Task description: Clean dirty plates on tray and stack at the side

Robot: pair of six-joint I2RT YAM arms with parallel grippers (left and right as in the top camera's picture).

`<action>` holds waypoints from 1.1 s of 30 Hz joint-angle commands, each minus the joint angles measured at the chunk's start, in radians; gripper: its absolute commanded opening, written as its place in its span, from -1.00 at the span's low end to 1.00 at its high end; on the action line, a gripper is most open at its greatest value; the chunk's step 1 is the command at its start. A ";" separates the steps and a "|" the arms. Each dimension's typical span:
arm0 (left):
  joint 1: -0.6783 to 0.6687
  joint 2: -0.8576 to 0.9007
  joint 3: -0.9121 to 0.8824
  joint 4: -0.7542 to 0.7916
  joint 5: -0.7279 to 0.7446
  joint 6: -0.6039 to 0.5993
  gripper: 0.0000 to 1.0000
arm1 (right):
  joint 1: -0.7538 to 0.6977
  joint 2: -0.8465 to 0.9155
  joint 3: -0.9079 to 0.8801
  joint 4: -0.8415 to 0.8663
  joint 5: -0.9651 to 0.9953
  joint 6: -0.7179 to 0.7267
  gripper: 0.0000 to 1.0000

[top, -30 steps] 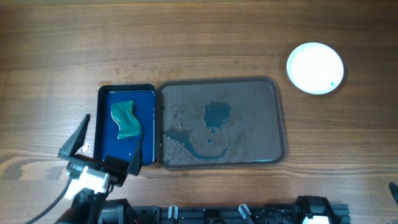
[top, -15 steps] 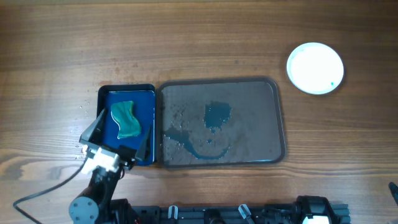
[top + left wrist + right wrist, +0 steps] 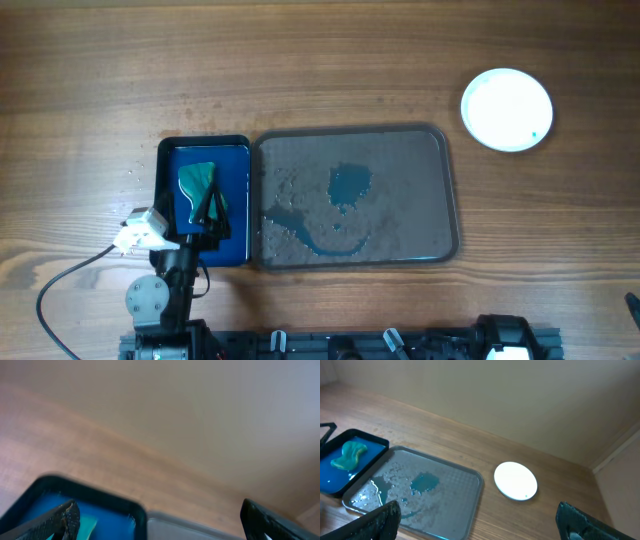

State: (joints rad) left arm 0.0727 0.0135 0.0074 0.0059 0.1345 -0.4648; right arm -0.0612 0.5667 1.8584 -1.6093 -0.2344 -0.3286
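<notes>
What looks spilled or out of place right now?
The tray holds a blue-tinted puddle mid-tray, with a streak and droplets toward its left side. A few drops speckle the table beside the small blue tray.

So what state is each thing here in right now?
tray: wet, blue puddle in the middle, no plates on it.
plates: on the table beside the tray, white, clean-looking; count unclear.
sponge: lying in the blue tray, not held.
blue tray: holds the sponge.
left gripper: open, empty, above the blue tray.
right gripper: open, empty.
</notes>
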 commanded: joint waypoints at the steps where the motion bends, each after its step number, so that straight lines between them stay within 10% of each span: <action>1: 0.005 -0.010 -0.002 -0.065 -0.032 -0.045 1.00 | 0.006 0.003 -0.002 0.002 0.013 -0.011 0.99; 33: -0.010 -0.010 -0.002 -0.075 -0.032 -0.003 1.00 | 0.006 0.003 -0.002 0.002 0.054 -0.012 0.99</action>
State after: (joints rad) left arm 0.0704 0.0135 0.0067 -0.0574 0.1158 -0.4839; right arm -0.0612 0.5667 1.8584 -1.6093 -0.2188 -0.3283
